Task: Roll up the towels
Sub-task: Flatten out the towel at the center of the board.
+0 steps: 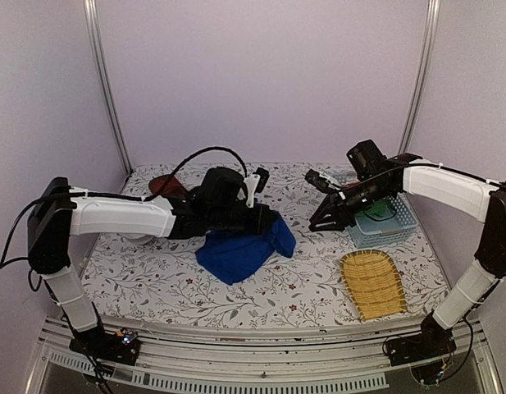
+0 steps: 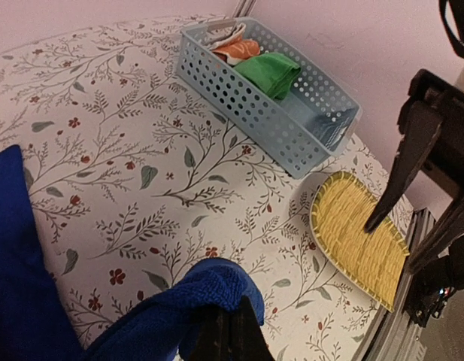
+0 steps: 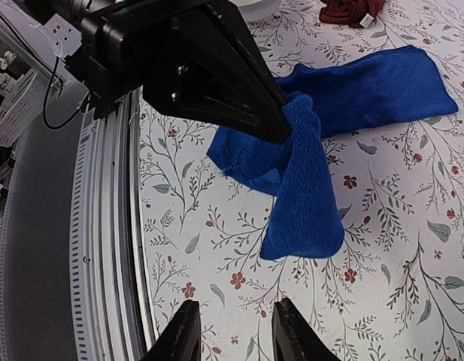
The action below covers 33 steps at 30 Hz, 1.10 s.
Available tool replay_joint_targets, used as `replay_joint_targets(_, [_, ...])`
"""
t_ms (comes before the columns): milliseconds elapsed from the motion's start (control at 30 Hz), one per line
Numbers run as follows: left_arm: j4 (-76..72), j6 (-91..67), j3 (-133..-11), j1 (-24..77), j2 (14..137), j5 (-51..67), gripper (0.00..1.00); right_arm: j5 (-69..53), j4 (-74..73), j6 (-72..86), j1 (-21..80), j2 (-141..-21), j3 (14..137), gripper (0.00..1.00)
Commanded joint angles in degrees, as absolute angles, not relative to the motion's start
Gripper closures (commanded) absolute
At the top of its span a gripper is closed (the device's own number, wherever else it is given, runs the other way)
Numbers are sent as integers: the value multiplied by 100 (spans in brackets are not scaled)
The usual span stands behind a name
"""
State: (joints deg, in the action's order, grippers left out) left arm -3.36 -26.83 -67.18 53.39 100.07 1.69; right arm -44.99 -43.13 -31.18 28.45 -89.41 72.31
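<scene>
Evidently early: left fingers (image 3: 258,113) clamp the limp, unrolled royal-blue terry towel (image 3: 307,203), right fingers (image 3: 293,332) hang apart, the reddish-brown terry towel (image 3: 352,9) lies aside.

- Table cover (image 2: 141,113): white ground, printed with grey-green leafy sprigs and small red flowers.
- Basket (image 2: 247,98): pale blue-grey, walls pierced with rows of round holes.
- Green cloth (image 2: 271,71), inside the basket: bright green, plain.
- Orange-red cloth (image 2: 238,50), inside the basket: orange-red, plain.
- Woven tray (image 1: 373,283), just nearside of the basket: straw yellow, ribbed weave.
- Blue towel (image 1: 244,250), left of the basket: royal blue, plain.
- Reddish-brown towel (image 1: 162,185), far left of the basket: dark reddish-brown.
</scene>
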Motion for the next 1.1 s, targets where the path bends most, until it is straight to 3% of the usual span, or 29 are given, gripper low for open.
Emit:
replay_joint_targets(0, [-1269,-2687,-7170,5365,10242,379,100,-5122,-4198,-2803,2848,-9471,7795,63])
replay_joint_targets(400, [-2337,-3929,-7050,4835,10760,1070,100,-4375,-3221,-1936,2979,-10030,8128,60])
replay_joint_targets(1067, [-2386,-4324,-7165,4767,10925,1274,100,-2248,-2548,-1530,3719,-10313,8326,64])
